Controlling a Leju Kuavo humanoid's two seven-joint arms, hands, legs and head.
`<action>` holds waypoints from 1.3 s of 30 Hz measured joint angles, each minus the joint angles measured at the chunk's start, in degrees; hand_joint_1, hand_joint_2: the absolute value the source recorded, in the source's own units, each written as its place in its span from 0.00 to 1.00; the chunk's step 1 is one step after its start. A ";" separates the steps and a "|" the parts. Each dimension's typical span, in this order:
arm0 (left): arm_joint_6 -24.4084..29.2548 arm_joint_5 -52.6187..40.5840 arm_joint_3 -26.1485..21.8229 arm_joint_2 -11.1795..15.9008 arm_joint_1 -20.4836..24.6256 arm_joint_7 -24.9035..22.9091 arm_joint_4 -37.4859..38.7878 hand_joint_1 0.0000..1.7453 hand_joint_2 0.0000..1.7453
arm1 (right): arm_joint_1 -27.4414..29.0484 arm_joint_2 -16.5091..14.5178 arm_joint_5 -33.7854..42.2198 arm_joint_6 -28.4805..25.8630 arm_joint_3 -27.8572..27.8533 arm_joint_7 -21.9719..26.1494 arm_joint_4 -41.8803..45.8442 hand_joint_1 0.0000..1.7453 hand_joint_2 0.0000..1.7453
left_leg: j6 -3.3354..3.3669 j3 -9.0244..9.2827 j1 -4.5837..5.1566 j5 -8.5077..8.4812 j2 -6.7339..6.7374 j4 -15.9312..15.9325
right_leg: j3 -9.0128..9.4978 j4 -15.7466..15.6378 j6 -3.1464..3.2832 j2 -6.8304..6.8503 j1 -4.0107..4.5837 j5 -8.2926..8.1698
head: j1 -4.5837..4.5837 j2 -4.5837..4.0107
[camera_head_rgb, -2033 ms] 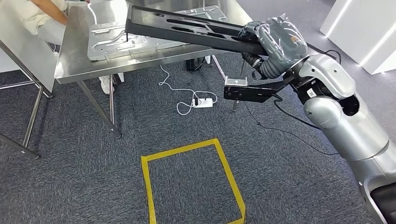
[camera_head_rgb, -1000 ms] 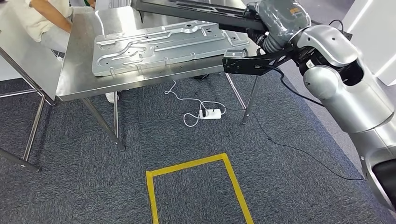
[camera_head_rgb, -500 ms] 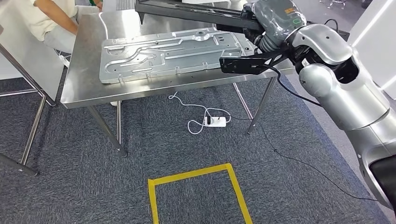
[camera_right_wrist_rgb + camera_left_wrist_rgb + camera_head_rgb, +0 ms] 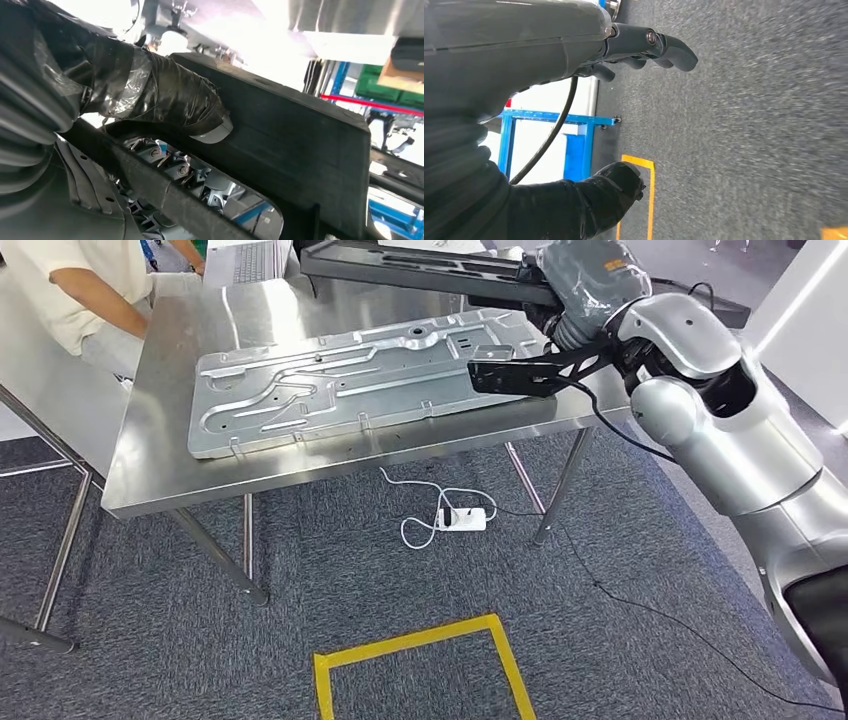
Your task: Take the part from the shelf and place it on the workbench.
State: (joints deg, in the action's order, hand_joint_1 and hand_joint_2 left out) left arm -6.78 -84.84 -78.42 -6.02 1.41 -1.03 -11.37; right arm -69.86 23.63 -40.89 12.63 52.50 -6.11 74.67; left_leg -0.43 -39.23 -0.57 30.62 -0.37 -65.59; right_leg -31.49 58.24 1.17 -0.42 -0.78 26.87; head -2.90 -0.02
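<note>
Part: a long black flat moulded plastic panel with slotted openings (image 4: pixel 420 270), held level above the far right of the table, reaching left and right from the robot's right hand.
Right hand: the grey, tape-wrapped right hand (image 4: pixel 590 280) grips the panel near its middle; in the right wrist view the thumb (image 4: pixel 200 122) presses on the panel's face (image 4: pixel 300 145) and the fingers wrap beneath.
Left hand: the dark grey left hand (image 4: pixel 644 47) hangs over the carpet, fingers loosely curled, holding nothing.
Workbench: a shiny stainless steel table on thin legs (image 4: pixel 160 450), ahead of the robot.
Already on the bench: a large silver stamped sheet-metal plate with ribs and holes (image 4: pixel 340 380), covering much of the top; a laptop (image 4: pixel 245 260) sits on a separate table beyond the far edge.
Person: someone in a pale top (image 4: pixel 80 290) sits at the far left corner, arm near the table.
Floor: grey carpet, yellow tape rectangle (image 4: pixel 420 665) near the robot, a white power strip with cable (image 4: pixel 465 518) under the table.
Containers: green crates and a cardboard box in the background; nothing to report inside any.
Risks: gripped near its middle, the long panel may droop or twist and slip; lowered here it would likely land on the metal plate, rocking or scraping; its far end could swing toward the laptop or the person.
</note>
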 joint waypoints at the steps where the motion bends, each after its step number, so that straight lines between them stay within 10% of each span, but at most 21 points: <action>1: -0.02 -0.10 0.01 0.08 -0.10 0.00 0.00 0.00 1.00 | 0.12 -0.25 -0.51 -0.34 0.18 0.04 -0.39 1.00 1.00 | 0.31 0.18 0.13 -3.83 -0.01 3.37 | 0.74 0.14 -0.21 -0.07 0.07 0.75 | 0.02 0.00; 3: -0.05 -0.26 0.01 0.20 -0.17 -0.01 0.00 0.00 1.00 | 0.30 -0.67 -1.09 -0.80 0.49 0.08 -0.99 1.00 1.00 | 1.02 0.68 0.41 -8.62 -0.06 7.12 | 1.78 0.31 -0.85 -0.32 0.23 2.05 | 0.05 0.00; 7: -0.07 -0.33 0.00 0.25 -0.03 -0.01 0.00 0.00 1.00 | 0.25 -0.92 -1.23 -1.01 0.63 0.10 -1.44 1.00 1.00 | 2.68 3.15 0.39 -8.19 -0.10 8.24 | 2.11 3.27 -1.98 -0.36 0.21 2.32 | 0.15 0.00; 11: -0.07 -0.34 0.05 0.29 0.29 0.01 0.00 0.00 1.00 | 0.44 -1.00 -1.35 -1.21 0.67 0.10 -1.84 1.00 1.00 | 3.39 5.53 0.34 -6.37 -0.24 8.40 | -6.12 14.74 -2.76 -0.08 -0.02 6.92 | 0.24 0.00; 13: -0.07 -0.37 0.06 0.32 0.25 -0.03 0.00 0.00 1.00 | 0.90 -1.08 -2.03 -1.31 0.68 0.14 -2.10 1.00 1.00 | 3.27 7.01 0.35 -5.02 -0.40 8.36 | -8.70 14.90 -2.92 0.03 -0.04 8.16 | 0.25 0.00; 19: -0.11 -0.64 0.08 0.35 0.44 -0.08 0.00 0.00 1.00 | 2.52 -2.82 -5.48 -1.98 0.98 0.31 -3.59 1.00 1.00 | 1.79 10.97 0.56 -1.19 -0.75 8.19 | -7.51 1.08 -1.13 0.24 0.49 -5.25 | 0.37 0.00; 23: -0.33 -0.85 0.10 0.79 0.90 -0.21 0.01 0.00 1.00 | 3.43 -6.35 -8.44 -2.48 1.60 0.16 -5.05 1.00 1.00 | 0.55 8.01 0.54 -2.20 -0.44 2.29 | -5.38 0.13 0.33 -0.01 0.18 -4.20 | 0.45 0.00; 26: -0.58 -0.91 0.10 1.03 0.97 -0.52 0.02 0.00 1.00 | 4.51 -9.59 -10.54 -3.36 2.21 -0.02 -6.80 1.00 1.00 | -0.21 1.56 0.37 0.63 -0.12 -6.74 | -3.62 -0.21 0.82 -0.22 0.16 -2.91 | 0.42 0.00; 29: -0.83 -1.01 0.10 1.27 0.95 -0.81 0.01 0.00 1.00 | 6.13 -12.46 -11.95 -4.23 3.20 -0.38 -8.53 1.00 1.00 | -0.15 -1.53 0.41 3.33 -0.07 -7.61 | -1.76 -0.21 0.88 -0.35 0.31 -1.46 | 0.42 0.00; 34: -0.89 -1.25 0.10 1.71 0.85 -1.21 0.01 0.00 1.00 | 8.95 -16.91 -13.79 -6.40 5.17 -1.04 -11.72 1.00 1.00 | 2.39 1.49 1.48 -7.90 -0.49 7.25 | 1.70 -0.25 0.54 -0.47 1.03 1.57 | 0.46 0.00; 39: -0.83 -1.43 0.10 1.86 0.79 -1.22 0.02 0.00 1.00 | 9.84 -18.70 -14.50 -7.34 5.95 -0.94 -13.55 1.00 1.00 | 3.65 4.67 1.29 -8.01 -0.63 9.54 | 1.56 3.61 -0.66 -0.34 0.96 2.67 | 0.50 0.00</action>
State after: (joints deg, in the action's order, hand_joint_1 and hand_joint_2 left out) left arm -7.61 -86.27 -78.32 -4.16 2.21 -2.25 -11.34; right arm -60.02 4.93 -55.40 5.28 58.45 -7.05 61.12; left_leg 3.21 -34.56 0.71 22.61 -1.00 -56.05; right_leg -29.93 61.85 0.51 -0.76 0.17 29.54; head -2.40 -0.02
